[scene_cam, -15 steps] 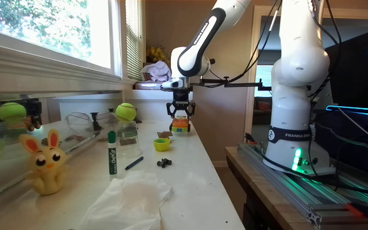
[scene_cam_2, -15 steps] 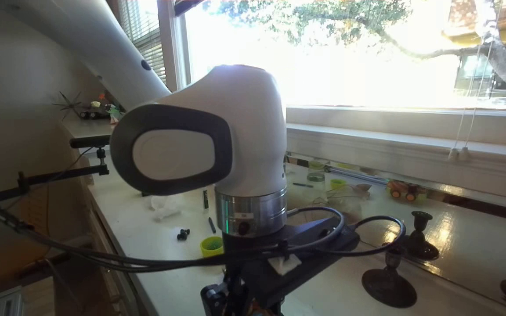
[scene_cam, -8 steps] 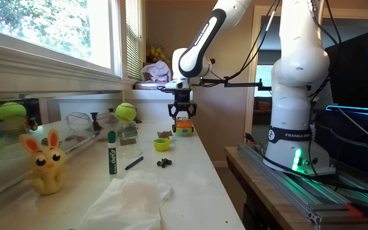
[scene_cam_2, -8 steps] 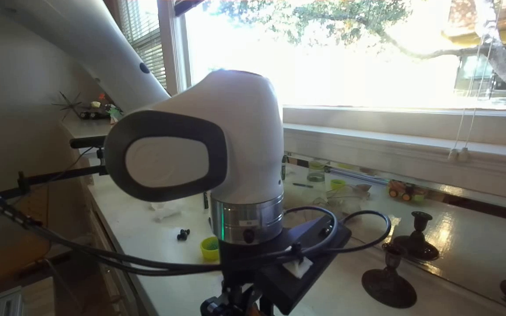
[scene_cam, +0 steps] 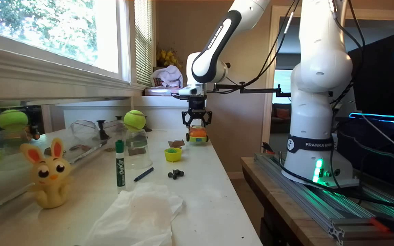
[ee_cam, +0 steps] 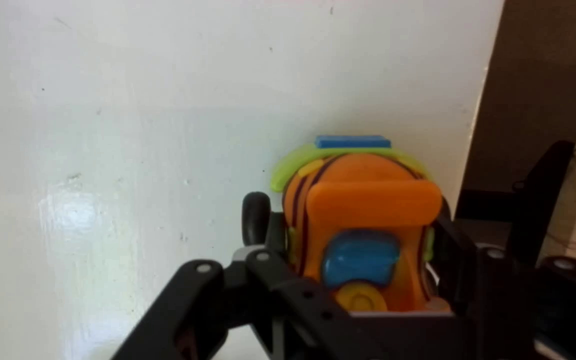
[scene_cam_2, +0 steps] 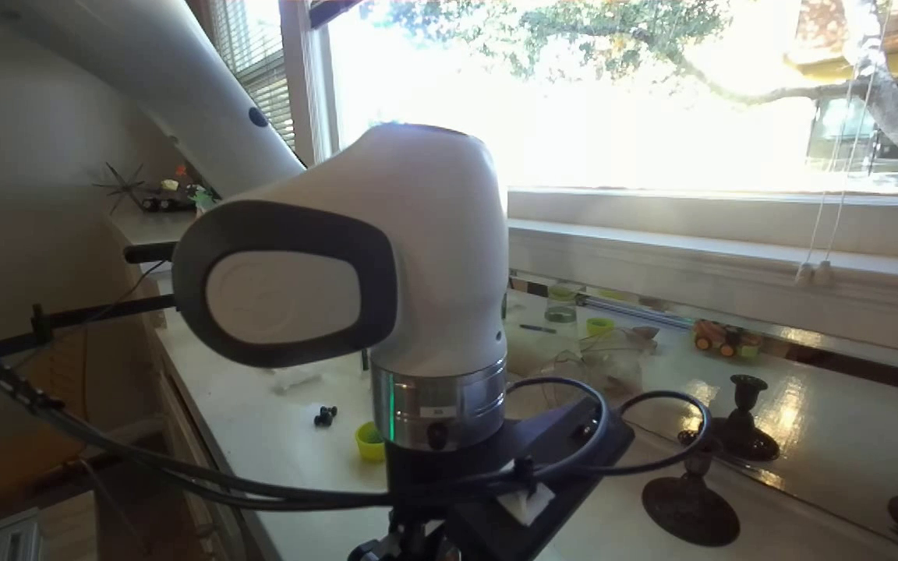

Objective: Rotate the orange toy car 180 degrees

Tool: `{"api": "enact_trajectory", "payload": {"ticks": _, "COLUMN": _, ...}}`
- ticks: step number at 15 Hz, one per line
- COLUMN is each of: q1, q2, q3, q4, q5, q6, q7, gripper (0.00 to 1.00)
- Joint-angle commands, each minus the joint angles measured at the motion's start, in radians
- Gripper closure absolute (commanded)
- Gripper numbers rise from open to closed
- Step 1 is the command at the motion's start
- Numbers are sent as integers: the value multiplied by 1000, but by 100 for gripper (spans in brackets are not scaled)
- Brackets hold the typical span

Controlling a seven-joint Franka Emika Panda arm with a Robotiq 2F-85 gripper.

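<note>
The orange toy car (scene_cam: 197, 132) is at the far end of the white counter, close to its right edge, in an exterior view. Its yellow-green bumper with a blue plate faces that camera. In the wrist view the car (ee_cam: 368, 202) shows its orange roof, blue window and a dark wheel, with the bumper toward the picture's top. My gripper (scene_cam: 197, 126) points down with one finger on each side of the car, shut on it. Whether the wheels touch the counter I cannot tell. In an exterior view the gripper (scene_cam_2: 410, 541) is cut off at the bottom; only the car's mirror reflection shows there.
On the counter (scene_cam: 210, 198) are a yellow-green cup (scene_cam: 173, 155), a small black object (scene_cam: 175, 174), a pen (scene_cam: 143, 174), a marker (scene_cam: 120, 164), a tennis ball (scene_cam: 134, 120) on a glass jar, a bunny figure (scene_cam: 51, 177), a napkin (scene_cam: 142, 215) and dark candle holders (scene_cam_2: 691, 506).
The gripper and the car have moved together slightly right, toward the counter's edge, in an exterior view. The car has turned a little, its bumper now squarer to that camera. The grip is unchanged.
</note>
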Motion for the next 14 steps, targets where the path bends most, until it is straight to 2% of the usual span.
{"api": "enact_trajectory", "payload": {"ticks": 1, "q1": -17, "q2": -16, "q3": -10, "q4": -2, "q5": -8, "q6": -18, "q7": 23, "gripper": 55}}
{"api": "enact_trajectory", "payload": {"ticks": 14, "q1": -27, "q2": -4, "q3": -19, "q4": 6, "q5": -4, "q6": -13, "q7": 84, "gripper": 55}}
